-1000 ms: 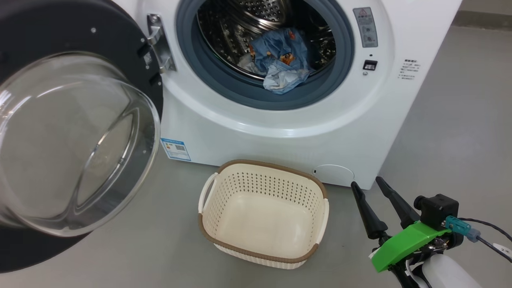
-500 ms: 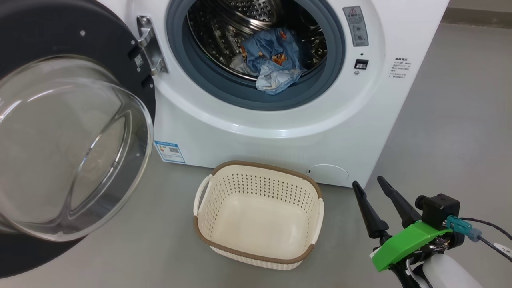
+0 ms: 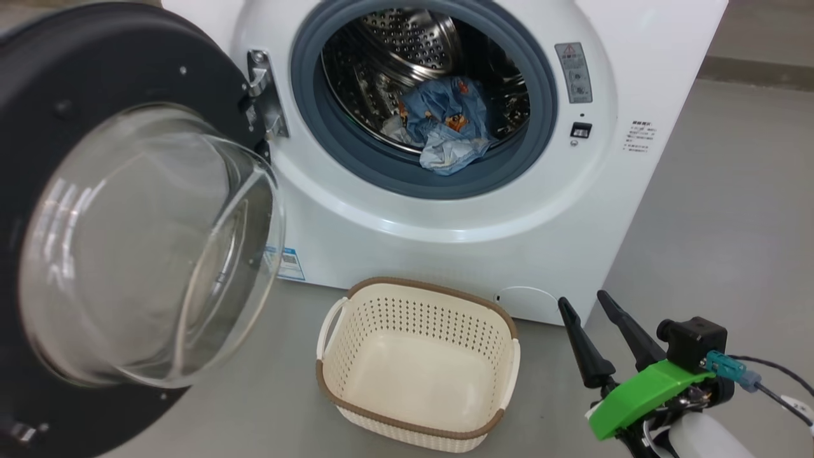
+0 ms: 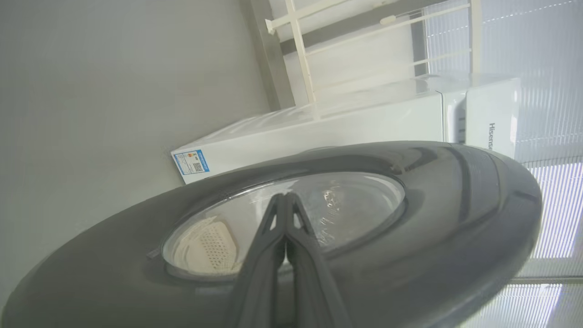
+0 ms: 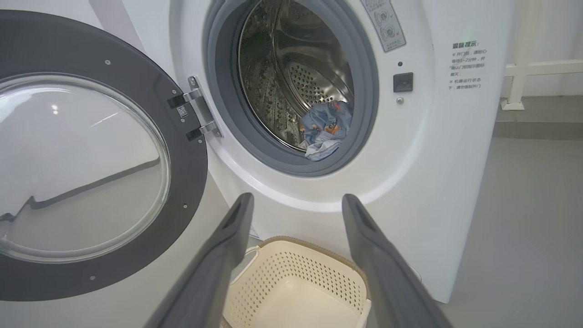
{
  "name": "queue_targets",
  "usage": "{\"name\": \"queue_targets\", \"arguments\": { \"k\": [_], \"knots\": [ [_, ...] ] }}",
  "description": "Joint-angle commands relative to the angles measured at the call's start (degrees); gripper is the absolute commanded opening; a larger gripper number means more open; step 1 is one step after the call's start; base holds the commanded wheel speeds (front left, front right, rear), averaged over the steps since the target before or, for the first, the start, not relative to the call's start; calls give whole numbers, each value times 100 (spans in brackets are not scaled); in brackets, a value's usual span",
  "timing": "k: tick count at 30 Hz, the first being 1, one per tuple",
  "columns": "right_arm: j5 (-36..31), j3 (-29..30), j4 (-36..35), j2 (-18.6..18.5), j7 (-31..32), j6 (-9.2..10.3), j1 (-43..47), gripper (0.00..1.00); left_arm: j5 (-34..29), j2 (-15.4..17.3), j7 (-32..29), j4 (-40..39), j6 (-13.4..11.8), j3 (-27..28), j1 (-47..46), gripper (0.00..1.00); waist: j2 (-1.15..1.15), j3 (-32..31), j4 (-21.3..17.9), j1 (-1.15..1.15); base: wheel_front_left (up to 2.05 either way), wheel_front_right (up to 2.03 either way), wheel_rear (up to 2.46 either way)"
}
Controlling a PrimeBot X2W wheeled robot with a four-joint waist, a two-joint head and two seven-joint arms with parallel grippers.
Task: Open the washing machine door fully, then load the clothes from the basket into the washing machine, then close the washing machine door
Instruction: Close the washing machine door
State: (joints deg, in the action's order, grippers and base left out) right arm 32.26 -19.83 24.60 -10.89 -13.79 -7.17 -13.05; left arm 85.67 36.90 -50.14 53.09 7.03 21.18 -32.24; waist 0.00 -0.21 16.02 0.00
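Nearest us, our right gripper (image 3: 582, 298) hovers low at the right, its two fingers spread wide with nothing between them, just right of the basket (image 3: 413, 312). The basket sits on the grey floor (image 3: 699, 222) before the washing machine (image 3: 445, 235), its bare bottom showing. Our left gripper (image 4: 283, 197) has its fingers pressed together, holding nothing, and points at the outer side of the washing machine door (image 3: 140, 235); whether it touches we cannot tell. The door stands swung out leftward. Farther in, the clothes (image 3: 448, 124) lie bunched at the drum's (image 3: 407, 44) front edge.
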Motion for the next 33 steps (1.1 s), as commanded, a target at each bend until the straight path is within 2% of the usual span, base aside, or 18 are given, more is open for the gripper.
{"name": "queue_targets", "arguments": {
  "k": [1, 6, 11, 15, 16, 22, 28, 33],
  "knots": [
    [29, -69, -103, -4, -82, -32, 55, 100, 208, 118, -367, -315, 43, 99, 68, 0, 0, -99, 19, 0, 0, 0, 0],
    [80, -78, -101, -2, -98, -32, 112, 100, 530, -94, -1078, -1040, -233, 118, 442, 0, 0, -194, 11, 0, 0, 0, 0],
    [123, -81, -99, 7, -110, -32, 154, 100, 725, -427, -1519, -2153, -740, 44, 964, 0, 0, -282, -22, 0, 0, 0, 0],
    [145, -98, -109, 24, -115, -32, 180, 100, 792, -651, -1697, -3133, -1186, -22, 1426, 0, 0, -324, -91, 0, 0, 0, 0],
    [145, -98, -109, 24, -115, -32, 180, 100, 792, -651, -1697, -3133, -1186, -22, 1426, 0, 0, -324, -91, 0, 0, 0, 0],
    [157, -91, -133, 31, -118, -32, 196, 100, 909, -1053, -1844, -4495, -1642, -147, 1982, 0, 0, -365, -306, 0, 0, 0, 0],
    [139, -43, -178, 56, -119, -32, 222, 100, 931, -1509, -1699, -5358, -1872, -248, 2363, 0, 0, -379, -649, 0, 0, 0, 0],
    [130, -24, -196, 52, -120, -32, 225, 100, 874, -1807, -1507, -5595, -1899, -351, 2438, 0, 0, -365, -1004, 0, 0, 0, 0]
  ]
}}
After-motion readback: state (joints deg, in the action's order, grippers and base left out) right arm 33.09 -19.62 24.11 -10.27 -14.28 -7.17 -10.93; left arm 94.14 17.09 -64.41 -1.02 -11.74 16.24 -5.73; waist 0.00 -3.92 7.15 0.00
